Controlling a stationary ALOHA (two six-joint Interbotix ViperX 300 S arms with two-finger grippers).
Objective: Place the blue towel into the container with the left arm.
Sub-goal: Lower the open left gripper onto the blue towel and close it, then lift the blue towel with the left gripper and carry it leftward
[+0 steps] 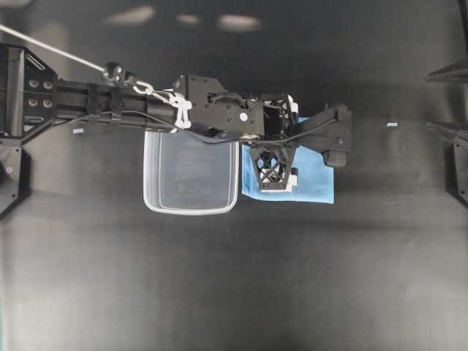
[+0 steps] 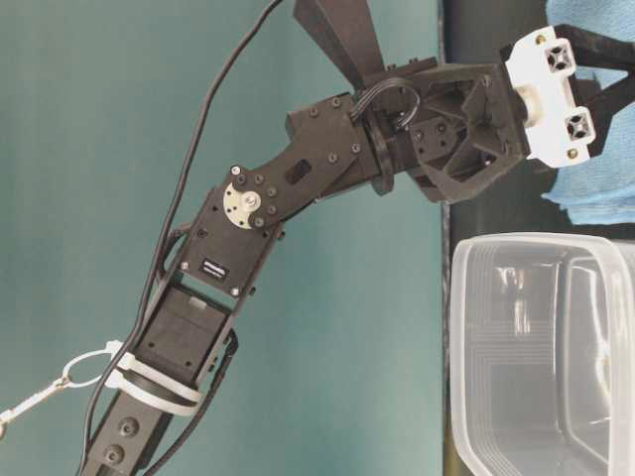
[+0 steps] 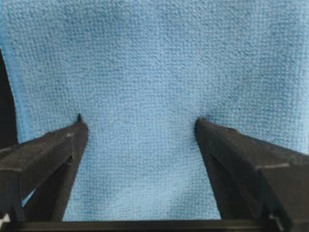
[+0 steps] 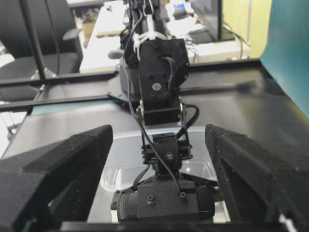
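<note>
The blue towel (image 1: 314,179) lies flat on the black table, just right of the container (image 1: 191,210), a clear plastic tub with nothing in it. My left gripper (image 1: 280,142) points straight down over the towel's left part. In the left wrist view the towel (image 3: 145,58) fills the picture. The left gripper (image 3: 140,124) is open there, with both black fingertips (image 3: 79,128) pressed into the cloth and dimpling it. My right gripper (image 4: 158,130) is open and holds nothing. It hangs at the right edge of the table, facing the left arm (image 4: 159,72).
The tub (image 2: 536,347) stands close beside the towel (image 2: 605,188) in the table-level view, its near wall next to the left wrist. A white cord and cable ties (image 1: 172,102) run along the left arm. Small white marks (image 1: 391,125) sit on the table.
</note>
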